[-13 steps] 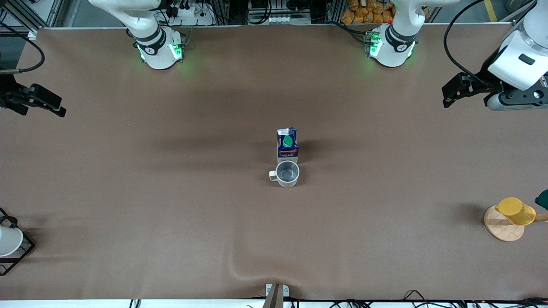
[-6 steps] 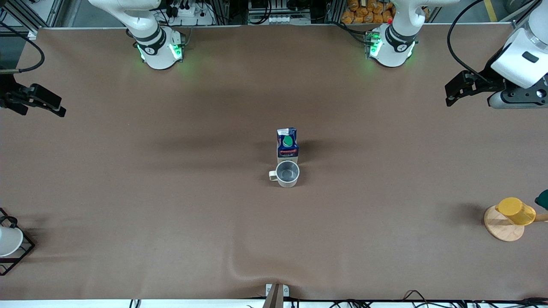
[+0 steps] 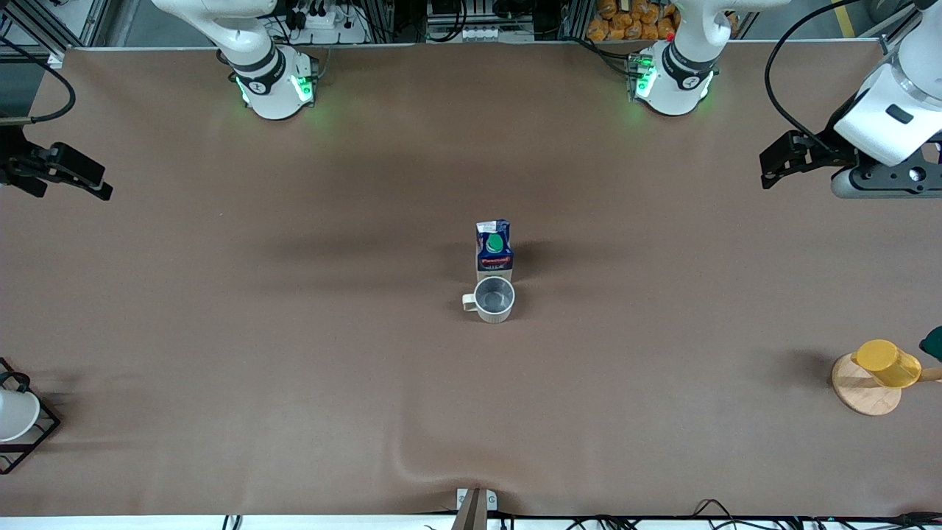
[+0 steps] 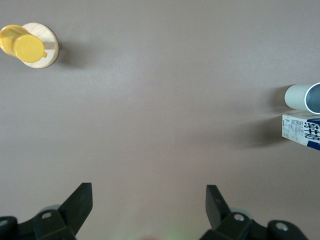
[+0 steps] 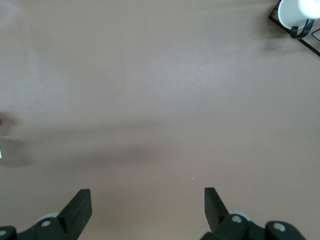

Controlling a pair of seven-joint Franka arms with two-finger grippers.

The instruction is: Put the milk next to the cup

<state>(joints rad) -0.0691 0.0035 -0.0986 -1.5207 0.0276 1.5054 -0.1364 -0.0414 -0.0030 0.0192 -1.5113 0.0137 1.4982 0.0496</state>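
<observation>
The small dark blue gable-top milk carton [image 3: 494,250] stands upright mid-counter, touching the cream-beige mug [image 3: 493,299], which is nearer the camera. Left claw [image 4: 149,206] and right claw [image 5: 147,208] both hang wide open, holding nothing, over bare brown counter [image 3: 294,331].

Under your left gripper [image 4: 149,202] lies bare table [image 3: 662,309]; the milk [image 3: 494,249] touches the cup [image 3: 493,299] mid-table, well apart from either gripper, blocking nothing.

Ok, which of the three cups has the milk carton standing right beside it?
The cream-beige mug mid-table, just nearer the front camera than the milk. The yellow cup and the white cup sit at the table's ends.
</observation>
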